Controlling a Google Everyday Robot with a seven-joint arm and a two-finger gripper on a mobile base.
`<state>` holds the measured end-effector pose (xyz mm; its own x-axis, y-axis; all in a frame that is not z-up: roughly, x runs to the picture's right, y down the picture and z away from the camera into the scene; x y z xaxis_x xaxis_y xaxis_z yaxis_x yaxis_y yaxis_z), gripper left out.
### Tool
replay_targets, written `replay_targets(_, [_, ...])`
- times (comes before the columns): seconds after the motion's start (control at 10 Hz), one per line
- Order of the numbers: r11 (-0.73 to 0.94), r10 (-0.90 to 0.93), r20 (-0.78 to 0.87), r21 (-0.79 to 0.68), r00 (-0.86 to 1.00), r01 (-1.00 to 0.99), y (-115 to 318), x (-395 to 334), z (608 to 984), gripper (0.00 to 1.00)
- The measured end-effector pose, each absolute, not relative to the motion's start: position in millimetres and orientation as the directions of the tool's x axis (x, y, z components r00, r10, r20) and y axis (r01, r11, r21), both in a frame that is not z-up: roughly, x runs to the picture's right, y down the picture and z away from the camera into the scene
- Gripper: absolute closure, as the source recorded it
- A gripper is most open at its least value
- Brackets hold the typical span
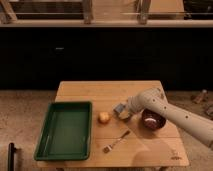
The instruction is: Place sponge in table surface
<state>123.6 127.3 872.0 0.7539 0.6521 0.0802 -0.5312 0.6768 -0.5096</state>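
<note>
The grey-blue sponge [119, 108] is at the tip of my gripper [123, 112], low over the middle of the light wooden table surface [95, 92]. The gripper is opening. I cannot tell whether the sponge touches the planks. My white arm reaches in from the right across the table. The sponge sits just right of the small yellowish-orange ball [103, 117].
A green rectangular tray [65, 130] lies on the table's left half. A dark red bowl [152, 120] stands right of the gripper, partly behind the arm. A fork [117, 141] lies near the front edge. A dark wall is behind the table.
</note>
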Motion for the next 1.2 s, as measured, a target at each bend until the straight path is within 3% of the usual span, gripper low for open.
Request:
replay_targets(0.7, [0.696, 0.632, 0.104, -0.513, 0.768, -0.503, 112.2, 126.2, 857.8, 0.2])
replay_targets(1.2, [0.721, 0.588, 0.118, -0.525, 0.8, -0.452, 86.0, 133.1, 824.6, 0.2])
